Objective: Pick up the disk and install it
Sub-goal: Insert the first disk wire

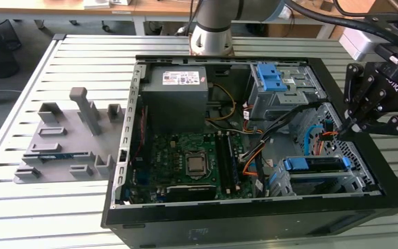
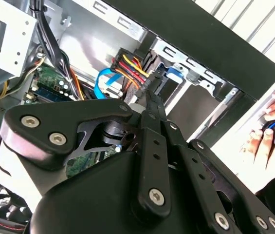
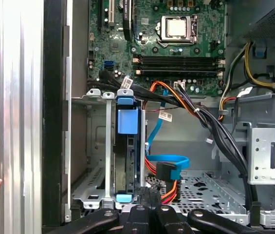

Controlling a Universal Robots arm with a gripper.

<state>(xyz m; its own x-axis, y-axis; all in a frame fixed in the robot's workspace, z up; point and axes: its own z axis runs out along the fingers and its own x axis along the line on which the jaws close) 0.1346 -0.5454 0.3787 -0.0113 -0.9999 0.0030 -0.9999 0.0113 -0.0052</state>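
An open desktop computer case [image 1: 254, 220] lies on its side on a slatted metal surface [image 1: 81, 57]. The black tool [image 1: 354, 127] hangs over the case's edge at the exterior view's right. In the second wrist view the tool [image 2: 149, 90] has its fingertips pressed together into one narrow point, with nothing seen between them.

The disk [image 1: 314, 164] sits in the drive cage [image 1: 361, 179] inside the case, blue carrier frame uppermost, apart from the tool. In the first wrist view the disk [image 3: 127, 122] stands on edge between the cage's metal rails, and the tool [image 3: 149, 192] is near one end of it, beside a blue data cable [image 3: 169, 161] and orange wires.

The grey power supply [image 1: 183, 98] carries a white sticker with a red mark. The green motherboard [image 1: 185, 161] lies below it, and small white tags [image 3: 165, 115] hang on the black cables. A grey parts holder [image 1: 68, 140] stands on the surface at the exterior view's left. A person's hand [image 2: 273, 131] rests outside the case.
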